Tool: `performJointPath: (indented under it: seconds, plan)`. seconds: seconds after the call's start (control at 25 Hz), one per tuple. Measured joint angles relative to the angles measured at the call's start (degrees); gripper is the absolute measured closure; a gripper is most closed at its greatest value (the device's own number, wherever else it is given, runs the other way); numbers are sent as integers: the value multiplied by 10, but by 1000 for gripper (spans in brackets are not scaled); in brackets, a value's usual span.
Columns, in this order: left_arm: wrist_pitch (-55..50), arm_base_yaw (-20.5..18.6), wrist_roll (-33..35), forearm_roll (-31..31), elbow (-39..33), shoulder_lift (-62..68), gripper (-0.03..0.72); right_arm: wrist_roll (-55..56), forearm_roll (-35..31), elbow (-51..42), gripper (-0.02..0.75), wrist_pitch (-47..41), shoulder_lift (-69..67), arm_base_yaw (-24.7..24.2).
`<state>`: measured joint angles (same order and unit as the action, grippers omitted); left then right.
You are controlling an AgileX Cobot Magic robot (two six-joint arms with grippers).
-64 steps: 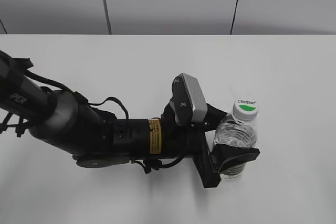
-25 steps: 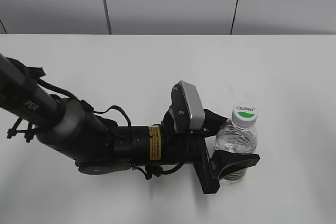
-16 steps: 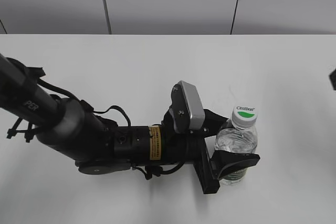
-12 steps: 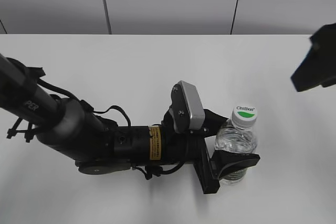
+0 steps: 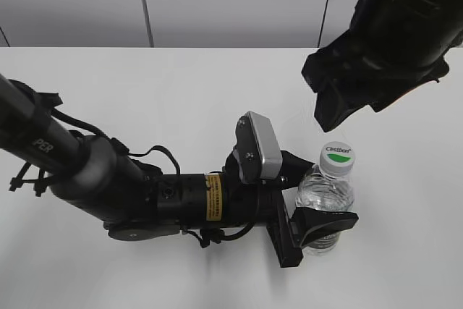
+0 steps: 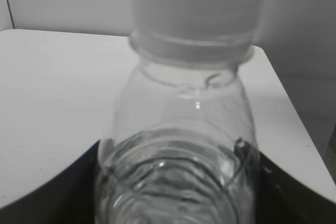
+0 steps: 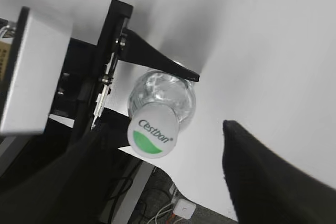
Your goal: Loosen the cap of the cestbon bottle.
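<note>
A cestbon bottle [image 5: 327, 200] stands upright on a white desk [image 5: 181, 99], nearer its front right, with bare surface all round. The left pincer [image 5: 318, 211] pinches the bottle's body from the left side; the right pincer [image 5: 340, 103] hangs spread above, clear of the cap [image 5: 338, 157], which reads "Cestbon" over a green half-circle

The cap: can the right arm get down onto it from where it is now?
Probably yes. The cap stands clear above the left gripper, which clamps the cestbon bottle lower down. The right gripper, jaws open, hangs just above with nothing between.
</note>
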<state>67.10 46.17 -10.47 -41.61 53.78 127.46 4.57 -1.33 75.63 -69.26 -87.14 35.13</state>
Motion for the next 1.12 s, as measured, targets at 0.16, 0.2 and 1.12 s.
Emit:
performJointPath:
  seconds: [0.16, 0.2, 1.12]
  plan:
    - [0, 0, 0, 0, 0, 0, 165, 8, -1, 0, 181, -2, -15, 0]
    - [0, 0, 0, 0, 0, 0, 165, 10, -2, 1, 178, -2, -18, 0]
    - [0, 0, 0, -1, 0, 0, 165, -7, -43, -40, 302, -6, -55, 0]
